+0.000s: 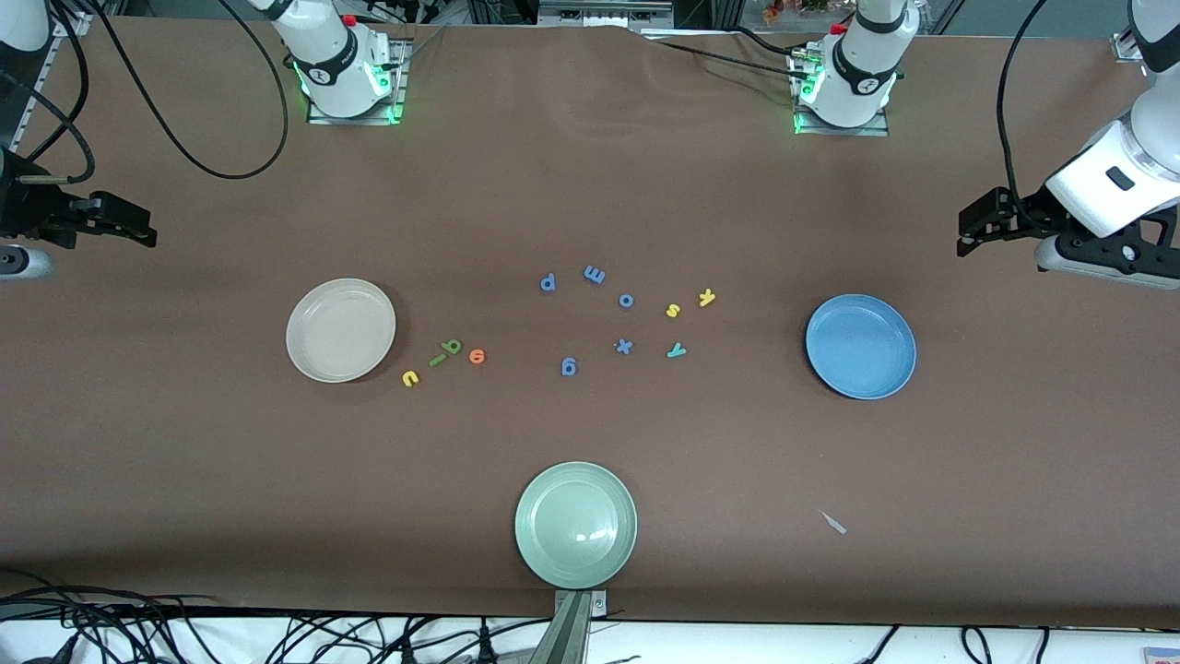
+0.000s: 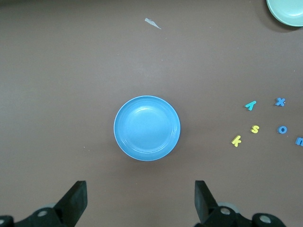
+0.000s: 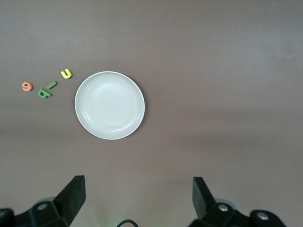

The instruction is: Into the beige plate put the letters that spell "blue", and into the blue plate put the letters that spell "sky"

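Front view: dark green l [image 1: 437, 360] slanting between u [image 1: 410, 377] and b [image 1: 453, 347]; left gripper [image 2: 141, 201], right gripper [image 3: 138, 198] wide open, empty.

From the left wrist, the left end effector [image 2: 141, 201] hangs over the brown desk [image 2: 71, 94], its two dark fingers [image 2: 75, 196] spread wide with nothing between them. The blue plate [image 2: 147, 127] lies flat and empty on the desk. Off to one side sit small foam letters, apart from the plate: a yellow k [image 2: 236, 140], a yellow s [image 2: 254, 129] and a teal y [image 2: 250, 105], with a blue x [image 2: 280, 101] and a blue o [image 2: 282, 129] just past them. A pale green plate [image 2: 286, 12] shows partly at the frame's edge. A small white scrap [image 2: 152, 22] lies alone on the desk.
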`<state>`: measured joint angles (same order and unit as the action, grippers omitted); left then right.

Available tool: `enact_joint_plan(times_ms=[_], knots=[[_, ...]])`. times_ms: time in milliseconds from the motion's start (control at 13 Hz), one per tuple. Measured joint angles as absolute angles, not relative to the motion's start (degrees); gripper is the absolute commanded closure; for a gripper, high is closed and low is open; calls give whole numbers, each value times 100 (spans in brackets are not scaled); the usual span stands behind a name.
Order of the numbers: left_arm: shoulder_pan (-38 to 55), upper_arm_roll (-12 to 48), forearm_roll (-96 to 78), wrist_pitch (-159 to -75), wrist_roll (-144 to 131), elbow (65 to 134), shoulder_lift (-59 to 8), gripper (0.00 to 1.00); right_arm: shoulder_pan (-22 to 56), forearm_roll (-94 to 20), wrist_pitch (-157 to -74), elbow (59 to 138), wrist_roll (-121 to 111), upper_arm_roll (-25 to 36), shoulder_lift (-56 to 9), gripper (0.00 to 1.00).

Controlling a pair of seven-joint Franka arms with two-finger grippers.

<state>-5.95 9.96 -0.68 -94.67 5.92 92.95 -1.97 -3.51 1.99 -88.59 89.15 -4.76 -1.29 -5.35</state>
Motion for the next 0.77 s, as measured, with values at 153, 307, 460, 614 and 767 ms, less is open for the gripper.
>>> enact_joint_plan(times_ms=[153, 307, 460, 614, 767], knots=[[-595, 996, -68, -9467, 592, 9295, -197, 0, -351, 199, -8901, 8915, -476, -129, -536, 0], [-595, 997, -68, -9466, 592, 9295, -197, 0, -351, 199, -8940, 8916, -476, -129, -537, 0], [-595, 997, -68, -9467, 592, 9295, -197, 0, -351, 199, -8961, 8916, -476, -129, -538, 0], [-595, 997, -68, -9466, 592, 9295, -197, 0, -351, 198, -8967, 8916, -476, -129, -538, 0], [-595, 997, -68, -9466, 592, 9295, -197, 0, -351, 180, -8968, 8916, -476, -129, -538, 0]])
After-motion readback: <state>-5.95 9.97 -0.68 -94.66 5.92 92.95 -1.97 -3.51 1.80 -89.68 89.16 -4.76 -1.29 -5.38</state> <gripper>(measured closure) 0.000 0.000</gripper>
